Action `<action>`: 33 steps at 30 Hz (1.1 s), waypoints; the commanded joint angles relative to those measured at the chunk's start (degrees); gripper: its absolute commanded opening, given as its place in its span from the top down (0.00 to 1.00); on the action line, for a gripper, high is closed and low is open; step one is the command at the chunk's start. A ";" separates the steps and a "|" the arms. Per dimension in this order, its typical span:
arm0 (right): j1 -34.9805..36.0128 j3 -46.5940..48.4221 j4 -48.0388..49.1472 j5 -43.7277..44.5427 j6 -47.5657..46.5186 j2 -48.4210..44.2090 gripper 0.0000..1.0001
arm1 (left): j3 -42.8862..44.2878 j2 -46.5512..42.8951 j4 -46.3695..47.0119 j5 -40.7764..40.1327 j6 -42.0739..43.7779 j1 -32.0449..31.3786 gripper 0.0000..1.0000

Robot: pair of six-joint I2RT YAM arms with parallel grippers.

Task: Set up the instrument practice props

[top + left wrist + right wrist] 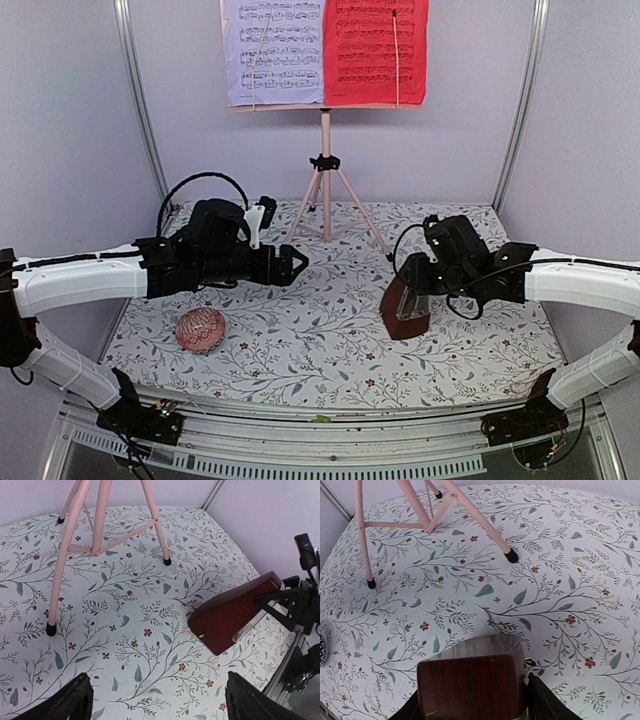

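Left end effector [296, 262] hangs wide open and empty over the left half of the worktop [300, 345]. At mid back edge the pink music stand [326, 150] stands upright. It is probably light and tippy, best held low on the pole; its lavender page [275, 50] and red page [375, 50] are thin and floppy, with staves only and no legible title. Toward the right edge, the metronome [230, 615] is a rigid, smooth pyramid, likely slippery, with no visible brand; the right end effector [470, 702] is closed partway on its upper flanks.

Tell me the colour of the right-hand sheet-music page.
That printed sheet-music page is red, clearest in the top external view.
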 commanded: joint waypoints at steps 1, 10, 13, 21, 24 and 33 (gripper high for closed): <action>5.34 6.37 6.98 -0.96 6.71 7.08 0.51 | -1.20 -1.04 1.50 -0.03 -0.42 -0.79 0.08; 7.65 15.49 10.64 -5.68 2.30 15.60 0.11 | -2.30 -0.99 2.38 0.37 -0.83 -0.79 0.08; 7.80 16.04 10.29 -7.16 0.53 14.62 0.04 | -2.44 -1.05 2.41 0.67 -1.05 -0.80 0.08; 5.51 10.02 6.38 -5.42 -2.95 1.52 0.01 | -4.09 -2.04 2.73 2.38 -3.66 -0.83 0.08; 0.54 4.68 5.09 -7.32 -1.92 -3.55 0.02 | -4.49 -2.38 2.74 2.48 -4.56 -1.20 0.08; -11.59 -8.49 12.34 -18.28 -2.24 -2.87 0.33 | -4.51 -1.20 3.09 1.14 -7.78 -3.97 0.08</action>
